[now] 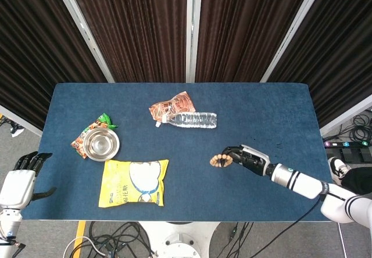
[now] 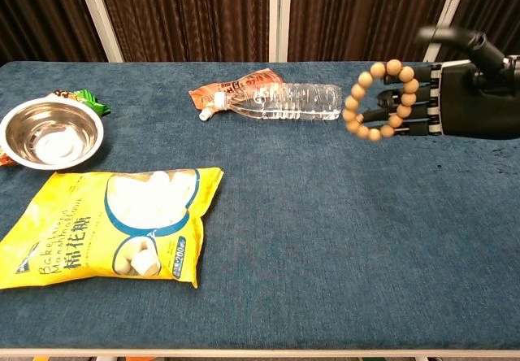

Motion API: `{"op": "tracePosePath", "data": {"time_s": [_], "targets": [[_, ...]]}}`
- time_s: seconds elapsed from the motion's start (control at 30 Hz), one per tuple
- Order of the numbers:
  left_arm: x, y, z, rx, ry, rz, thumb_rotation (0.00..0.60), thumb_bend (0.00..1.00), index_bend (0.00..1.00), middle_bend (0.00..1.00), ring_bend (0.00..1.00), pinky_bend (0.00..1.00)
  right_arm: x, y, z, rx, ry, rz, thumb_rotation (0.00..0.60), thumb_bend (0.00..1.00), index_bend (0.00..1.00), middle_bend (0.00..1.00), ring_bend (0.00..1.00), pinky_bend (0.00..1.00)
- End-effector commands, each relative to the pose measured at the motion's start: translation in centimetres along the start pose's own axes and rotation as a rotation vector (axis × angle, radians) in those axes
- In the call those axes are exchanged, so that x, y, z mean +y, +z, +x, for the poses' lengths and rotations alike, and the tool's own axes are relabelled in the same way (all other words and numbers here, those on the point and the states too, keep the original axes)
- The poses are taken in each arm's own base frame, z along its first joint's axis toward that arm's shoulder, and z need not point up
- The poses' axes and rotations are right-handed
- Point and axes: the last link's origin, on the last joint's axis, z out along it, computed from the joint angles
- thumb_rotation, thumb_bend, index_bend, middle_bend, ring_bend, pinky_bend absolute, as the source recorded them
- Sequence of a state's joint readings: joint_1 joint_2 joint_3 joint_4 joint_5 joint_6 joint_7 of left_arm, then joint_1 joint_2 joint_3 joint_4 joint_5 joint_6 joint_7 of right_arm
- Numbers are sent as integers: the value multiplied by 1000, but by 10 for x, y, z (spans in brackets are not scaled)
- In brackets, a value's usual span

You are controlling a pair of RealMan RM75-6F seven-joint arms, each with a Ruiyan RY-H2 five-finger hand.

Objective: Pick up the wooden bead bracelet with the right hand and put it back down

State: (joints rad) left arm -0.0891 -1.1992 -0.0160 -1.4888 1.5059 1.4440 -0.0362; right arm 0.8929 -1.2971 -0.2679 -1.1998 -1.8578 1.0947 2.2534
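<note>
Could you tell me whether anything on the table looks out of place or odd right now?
Only mildly: the plastic bottle lies on its side, overlapping an orange pouch, and the steel bowl sits on a snack packet. Nothing looks spilled or damaged.

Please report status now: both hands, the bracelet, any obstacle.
Right hand holds the wooden bead bracelet on its fingers, lifted above the table. Left hand open, off the table edge. Plastic bottle lies nearby, not blocking.

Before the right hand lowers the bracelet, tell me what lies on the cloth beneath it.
Nothing visible: the wooden bead bracelet hangs on the right hand over bare blue table; the water bottle lies apart, farther back.
</note>
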Motion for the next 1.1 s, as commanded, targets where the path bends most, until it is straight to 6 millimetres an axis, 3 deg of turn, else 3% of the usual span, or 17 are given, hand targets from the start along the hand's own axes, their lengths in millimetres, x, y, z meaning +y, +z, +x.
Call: {"op": "tracePosePath", "data": {"time_s": [0.03, 0.33, 0.63, 0.87, 0.97, 1.1], "targets": [[0, 0, 0, -2, 1, 0, 600, 0, 174, 167, 91, 140, 1, 4, -1, 13, -7, 16, 247, 88, 467, 496, 154, 0], [1, 0, -3, -15, -6, 0, 600, 0, 174, 167, 91, 140, 6, 9, -5, 129, -46, 84, 229, 74, 525, 532, 160, 0], [2, 1, -4, -18, -5, -7, 600, 0, 174, 167, 91, 139, 18, 16, -14, 194, 114, 156, 207, 26, 543, 556, 135, 0], [2, -1, -5, -21, -6, -6, 600, 0, 174, 167, 91, 140, 25, 18, -18, 195, 96, 145, 141, 12, 552, 557, 77, 0], [2, -1, -5, -23, -8, -5, 600, 0, 174, 167, 91, 140, 25, 19, -18, 198, 88, 148, 136, 42, 553, 557, 79, 0], [2, -1, -5, -25, -8, -6, 600, 0, 174, 167, 91, 140, 25, 21, -20, 210, 157, 177, 139, 171, 554, 560, 82, 0]]}}
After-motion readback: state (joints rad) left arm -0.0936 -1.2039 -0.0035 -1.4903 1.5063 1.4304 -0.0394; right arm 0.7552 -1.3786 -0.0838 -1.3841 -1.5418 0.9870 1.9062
